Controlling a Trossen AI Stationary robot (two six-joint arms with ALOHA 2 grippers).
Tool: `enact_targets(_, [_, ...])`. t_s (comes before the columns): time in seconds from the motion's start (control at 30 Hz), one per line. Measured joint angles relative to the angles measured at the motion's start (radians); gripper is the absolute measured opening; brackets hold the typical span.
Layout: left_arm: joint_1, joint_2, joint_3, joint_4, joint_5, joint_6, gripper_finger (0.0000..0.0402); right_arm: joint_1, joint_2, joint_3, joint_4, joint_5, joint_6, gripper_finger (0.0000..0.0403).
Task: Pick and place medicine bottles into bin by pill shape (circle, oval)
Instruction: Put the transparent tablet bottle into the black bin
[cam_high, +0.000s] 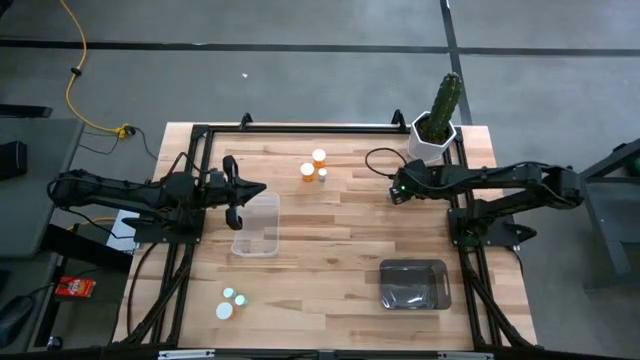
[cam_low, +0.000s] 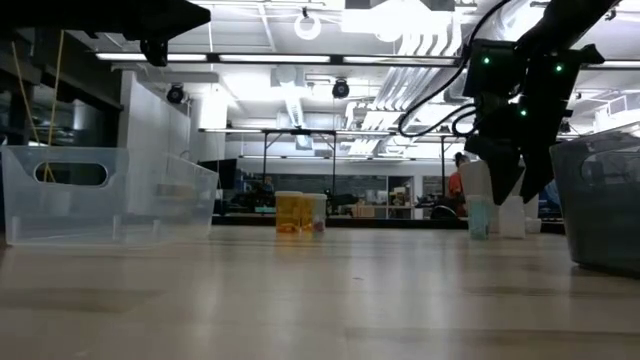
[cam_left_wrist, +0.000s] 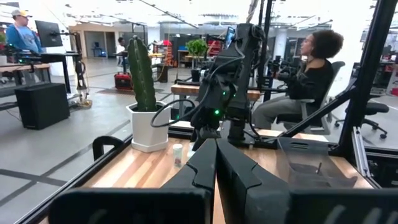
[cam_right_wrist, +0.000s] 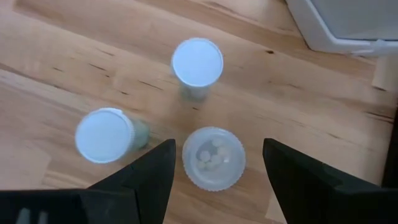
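Observation:
Three pale medicine bottles stand close together on the wood by the cactus pot (cam_right_wrist: 348, 31). Two show white caps (cam_right_wrist: 197, 61) (cam_right_wrist: 104, 135). The third (cam_right_wrist: 214, 158) shows small pills through its clear top. My right gripper (cam_right_wrist: 217, 149) hangs open above that third bottle, pointing steeply down, one finger on either side and clear of it. In the high view my right gripper (cam_high: 393, 188) hides these bottles. Two orange bottles (cam_high: 314, 167) and a small pale one stand at the far middle, three pale ones (cam_high: 231, 301) near the front left. My left gripper (cam_high: 258, 190) is shut and level above the clear bin (cam_high: 240, 246).
A dark bin (cam_high: 386, 285) sits at the front right, the clear bin at the left. The white pot with the cactus (cam_high: 437, 125) stands at the far right corner, close behind my right gripper. A black frame runs round the table's edges. People sit and stand beyond the table.

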Motion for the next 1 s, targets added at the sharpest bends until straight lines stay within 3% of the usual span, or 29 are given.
enact_targets(0.27, [0.0, 0.0, 0.0, 0.001, 0.003, 0.0, 0.0, 0.0, 0.015, 0.0, 0.0, 0.016, 0.011, 0.0225])
enact_targets(0.73, [0.0, 0.0, 0.0, 0.005, 0.006, -0.009, 0.0, 0.0, 0.005, 0.002, 0.002, -0.009, -0.005, 0.0124])
enact_targets(1.0, [0.0, 0.0, 0.0, 0.005, 0.006, -0.009, 0.0, 0.058, -0.131, 0.101, -0.215, 0.022, -0.048, 0.0117])
